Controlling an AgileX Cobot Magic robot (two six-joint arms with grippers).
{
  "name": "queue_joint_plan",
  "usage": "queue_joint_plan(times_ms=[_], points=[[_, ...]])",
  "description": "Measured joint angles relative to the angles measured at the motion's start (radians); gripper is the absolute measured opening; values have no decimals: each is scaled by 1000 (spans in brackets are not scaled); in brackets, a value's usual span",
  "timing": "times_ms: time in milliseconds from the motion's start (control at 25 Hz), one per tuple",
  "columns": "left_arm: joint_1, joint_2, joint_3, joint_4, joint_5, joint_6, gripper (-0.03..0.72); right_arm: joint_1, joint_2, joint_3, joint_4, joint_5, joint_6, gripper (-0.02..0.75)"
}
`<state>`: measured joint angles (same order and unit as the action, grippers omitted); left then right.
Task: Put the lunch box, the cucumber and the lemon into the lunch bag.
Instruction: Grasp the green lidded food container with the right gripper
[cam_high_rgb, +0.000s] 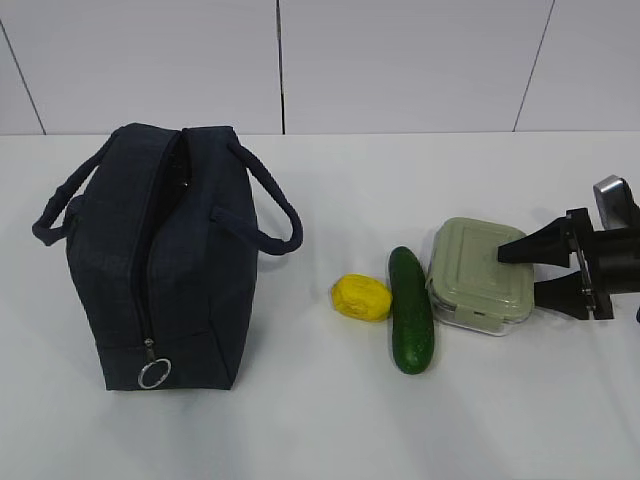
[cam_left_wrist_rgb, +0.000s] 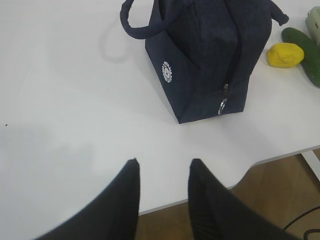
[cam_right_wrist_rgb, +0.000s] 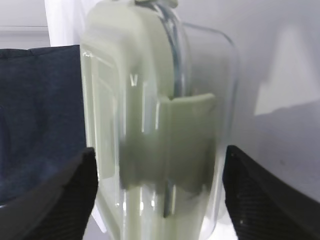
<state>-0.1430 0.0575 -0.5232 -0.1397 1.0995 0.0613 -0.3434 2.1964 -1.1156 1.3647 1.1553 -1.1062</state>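
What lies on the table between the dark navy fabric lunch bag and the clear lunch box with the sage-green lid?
In the exterior view, the yellow lemon and dark green cucumber lie between bag and box.

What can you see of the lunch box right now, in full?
The lunch box is a small rounded-corner container with clear, glass-like walls and a sage-green lid clipped on by side flaps. It lies flat on the white table, lid up and closed, at the right end of the row, with the cucumber right beside its left side. The right gripper stands open at its right edge, one finger above the lid and one below the rim; the right wrist view shows gaps either side, so no grip yet.
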Motion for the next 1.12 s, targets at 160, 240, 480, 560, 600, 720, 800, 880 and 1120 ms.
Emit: queue_joint_plan(times_ms=[160, 240, 480, 560, 600, 720, 800, 880, 1120], points=[[0, 0, 0, 2, 0, -1, 240, 0, 0, 0, 21, 0, -3, 558], [0, 0, 0, 2, 0, -1, 240, 0, 0, 0, 22, 0, -7, 535], [0, 0, 0, 2, 0, -1, 240, 0, 0, 0, 13, 0, -8, 501], [0, 0, 0, 2, 0, -1, 240, 0, 0, 0, -11, 0, -11, 498], [0, 0, 0, 2, 0, -1, 240, 0, 0, 0, -20, 0, -11, 497], [0, 0, 0, 2, 0, -1, 240, 0, 0, 0, -40, 0, -22, 496], [0, 0, 0, 2, 0, -1, 240, 0, 0, 0, -42, 0, -24, 496], [0, 0, 0, 2, 0, -1, 240, 0, 0, 0, -42, 0, -25, 496], [0, 0, 0, 2, 0, -1, 240, 0, 0, 0, -7, 0, -26, 496]])
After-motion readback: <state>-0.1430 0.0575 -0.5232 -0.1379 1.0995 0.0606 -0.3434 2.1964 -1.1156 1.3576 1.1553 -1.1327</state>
